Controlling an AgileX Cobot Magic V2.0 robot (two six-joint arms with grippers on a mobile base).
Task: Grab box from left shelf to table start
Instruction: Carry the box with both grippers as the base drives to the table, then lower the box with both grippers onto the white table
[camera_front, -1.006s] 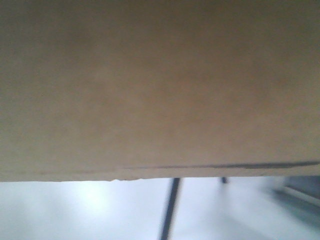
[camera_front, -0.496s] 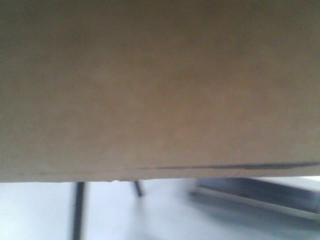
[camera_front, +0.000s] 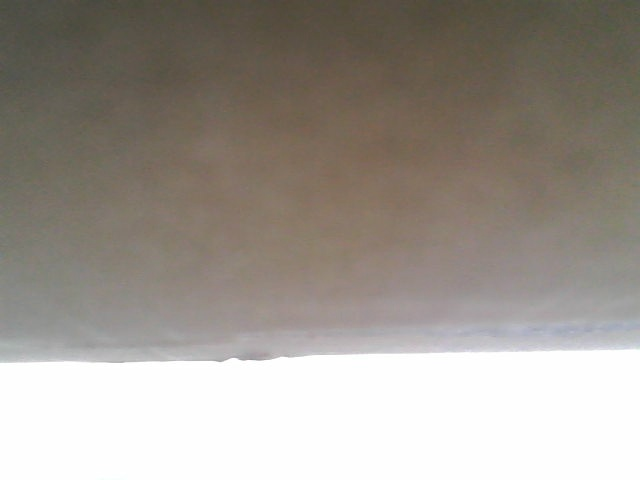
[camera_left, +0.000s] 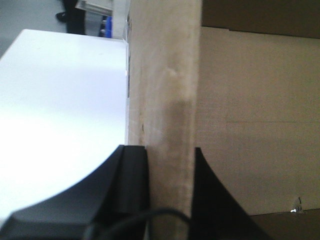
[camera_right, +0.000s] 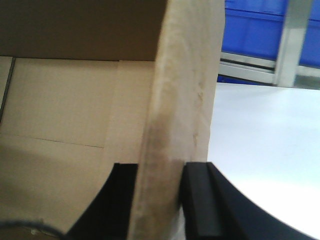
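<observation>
At white table (camera_left: 60, 100) | box (camera_front: 320, 180) fills front cam, bright white below its lower edge, contact w/ table unclear | L tool (camera_left: 169, 156) pinching box side wall | R tool (camera_right: 160, 170) pinching another wall | bg: left shelf (camera_right: 291, 40) w/ blue bins (camera_right: 252, 30), grey floor (camera_left: 25, 15)

The front view is filled by a blurred face of the large brown corrugated cardboard box (camera_front: 320, 180), which is cut off at the top and both sides; whatever lies behind it is hidden. The white strip (camera_front: 320, 420) below it is washed out, so no detail can be read. The black left gripper (camera_left: 167, 155) and black right gripper (camera_right: 160, 170) are cropped by the lower edges. The bright blue plastic bins (camera_right: 255, 30) are blurred and cut off at the top. A dark shape (camera_left: 75, 17) is too blurred to be identified.
</observation>
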